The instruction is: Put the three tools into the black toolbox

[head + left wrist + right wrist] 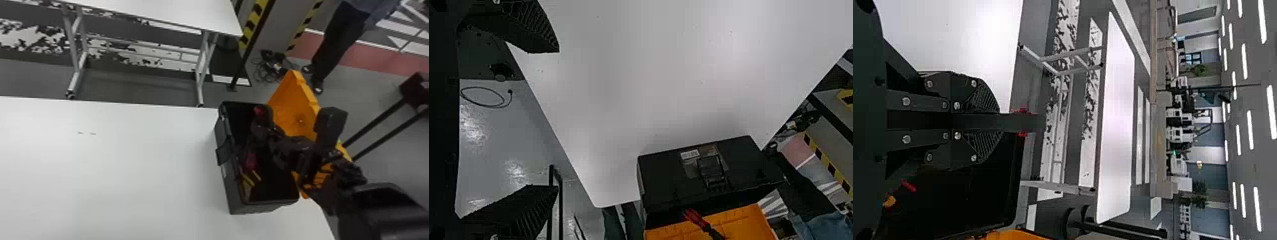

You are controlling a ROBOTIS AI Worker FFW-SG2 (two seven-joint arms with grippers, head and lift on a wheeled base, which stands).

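My right gripper [263,128] is above the black toolbox [227,178], near its far end. In the right wrist view, the right gripper [998,122] is shut on a long black tool [1025,123] with red parts at its outer end. A red tool part [250,161] and yellow handles [252,178] lie inside the toolbox toward the near end. The left wrist view has my left gripper [557,119] standing open over the white table, nothing between its fingers, with the toolbox [669,172] farther off and a red tool piece [694,218] at its opening.
The toolbox's orange lid [295,108] stands raised on the right side, partly behind the right arm. The white table [111,172] stretches to the left of the box. Beyond lies a second white table [153,12] and a striped post [252,24].
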